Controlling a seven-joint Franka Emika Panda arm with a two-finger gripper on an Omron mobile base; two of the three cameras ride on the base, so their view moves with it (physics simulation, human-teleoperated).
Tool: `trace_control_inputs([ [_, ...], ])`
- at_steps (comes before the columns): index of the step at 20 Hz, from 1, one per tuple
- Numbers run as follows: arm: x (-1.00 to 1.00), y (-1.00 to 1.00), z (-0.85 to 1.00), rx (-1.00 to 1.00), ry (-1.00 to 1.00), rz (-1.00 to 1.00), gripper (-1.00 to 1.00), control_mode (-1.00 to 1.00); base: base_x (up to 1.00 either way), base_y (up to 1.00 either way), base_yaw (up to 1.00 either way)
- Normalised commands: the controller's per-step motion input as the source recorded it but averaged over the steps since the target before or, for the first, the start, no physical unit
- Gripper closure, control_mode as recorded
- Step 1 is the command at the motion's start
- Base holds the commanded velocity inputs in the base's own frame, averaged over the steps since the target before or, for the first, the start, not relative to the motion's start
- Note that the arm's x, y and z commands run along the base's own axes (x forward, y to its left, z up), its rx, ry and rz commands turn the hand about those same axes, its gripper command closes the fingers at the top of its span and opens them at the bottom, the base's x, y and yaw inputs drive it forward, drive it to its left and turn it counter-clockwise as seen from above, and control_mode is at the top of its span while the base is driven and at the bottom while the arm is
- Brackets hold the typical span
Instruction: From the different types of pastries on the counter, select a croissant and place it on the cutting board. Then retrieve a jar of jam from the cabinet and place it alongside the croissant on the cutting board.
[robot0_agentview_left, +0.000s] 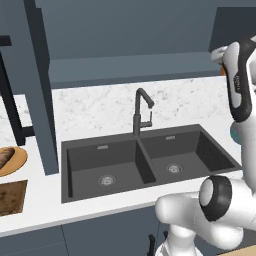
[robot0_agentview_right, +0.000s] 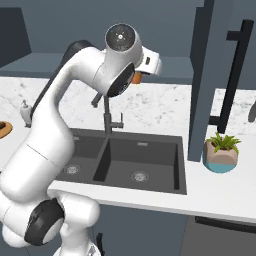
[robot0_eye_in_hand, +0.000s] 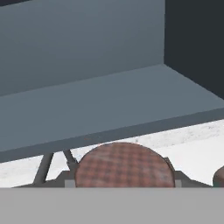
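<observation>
Red-checked jam jar lid (robot0_eye_in_hand: 124, 165) sits clamped between the tool's (robot0_eye_in_hand: 124, 183) fingers, raised above the marble counter (robot0_agentview_left: 100, 107) before the open cabinet shelf (robot0_eye_in_hand: 109, 105). No writing is legible on it. Croissant (robot0_agentview_left: 5, 159) rests on the cutting board (robot0_agentview_left: 20, 159) at the counter's left edge.

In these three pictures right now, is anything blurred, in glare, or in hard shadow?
Left base view: even, soft light; the sink basins are dark, without hard shadows; the faucet is sharp. Right base view: no glare on the counter; the plant is clear. Hand view: the checked jar lid looks coarse and soft, very near the lens.
</observation>
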Motion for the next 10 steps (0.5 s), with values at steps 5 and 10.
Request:
trace_control_inputs([
  [5, -1.0, 0.37, 0.0, 0.0, 0.08, 0.0, 1.0, -1.0, 0.0, 0.0, 0.0],
  [10, -1.0, 0.16, 0.0, 0.0, 0.07, 0.0, 1.0, -1.0, 0.0, 0.0, 0.0],
])
